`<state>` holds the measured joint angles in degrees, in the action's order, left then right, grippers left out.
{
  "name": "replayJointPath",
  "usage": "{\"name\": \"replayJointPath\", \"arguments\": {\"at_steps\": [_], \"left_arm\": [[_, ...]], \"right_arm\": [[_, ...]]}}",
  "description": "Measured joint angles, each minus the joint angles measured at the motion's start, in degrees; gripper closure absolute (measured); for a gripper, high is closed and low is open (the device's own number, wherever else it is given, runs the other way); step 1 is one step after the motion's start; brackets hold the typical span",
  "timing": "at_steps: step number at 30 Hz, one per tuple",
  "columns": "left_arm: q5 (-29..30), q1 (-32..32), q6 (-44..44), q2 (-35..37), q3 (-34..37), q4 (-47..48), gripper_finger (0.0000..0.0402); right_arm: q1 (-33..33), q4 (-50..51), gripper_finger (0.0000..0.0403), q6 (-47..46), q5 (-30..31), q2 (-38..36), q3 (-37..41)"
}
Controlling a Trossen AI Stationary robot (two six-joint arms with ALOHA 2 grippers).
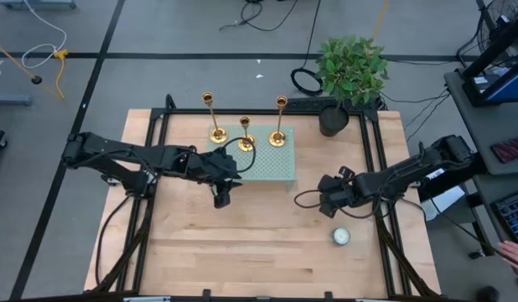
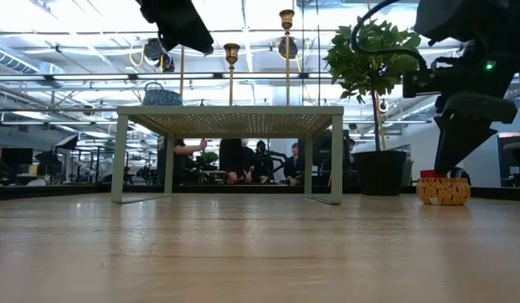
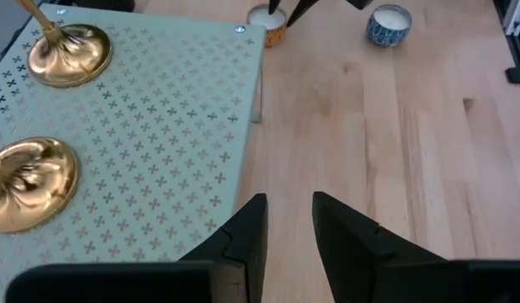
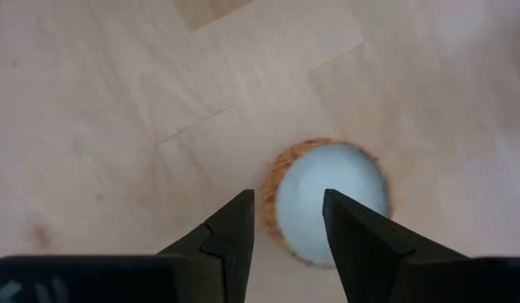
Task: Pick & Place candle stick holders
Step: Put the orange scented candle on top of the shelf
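Three gold candle stick holders (image 1: 217,134) (image 1: 246,143) (image 1: 277,138) stand upright on their round bases on a pale green perforated stand (image 1: 271,172) at the table's far middle. Two of the bases show in the left wrist view (image 3: 71,55) (image 3: 29,181). My left gripper (image 1: 223,198) hangs open and empty just off the stand's near left edge, above the wood (image 3: 289,227). My right gripper (image 1: 326,203) is open right of the stand, above a small orange candle jar (image 4: 327,202), and holds nothing.
A blue-and-white candle jar (image 1: 340,236) sits on the table near the right front. A potted plant (image 1: 351,71) stands at the far right corner. The orange jar (image 2: 443,190) also shows in the low view. Bare wood lies in front of the stand. People show in the room behind.
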<state>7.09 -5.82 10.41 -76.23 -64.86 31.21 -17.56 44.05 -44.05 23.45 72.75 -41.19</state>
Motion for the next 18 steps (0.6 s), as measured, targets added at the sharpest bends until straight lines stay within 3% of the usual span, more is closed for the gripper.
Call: {"name": "replayJointPath", "arguments": {"at_steps": [11, 18], "left_arm": [[0.0, 0.0, 0.0, 0.0, 0.0, 0.0, 0.0298], [0.0, 0.0, 0.0, 0.0, 0.0, 0.0, 0.0298]], "right_arm": [[1.1, -4.6, 0.0273, -0.7, 0.3, 0.0, 5.3], [1.1, -4.7, 0.0339, 0.2, 0.5, 0.0, 5.5]]}}
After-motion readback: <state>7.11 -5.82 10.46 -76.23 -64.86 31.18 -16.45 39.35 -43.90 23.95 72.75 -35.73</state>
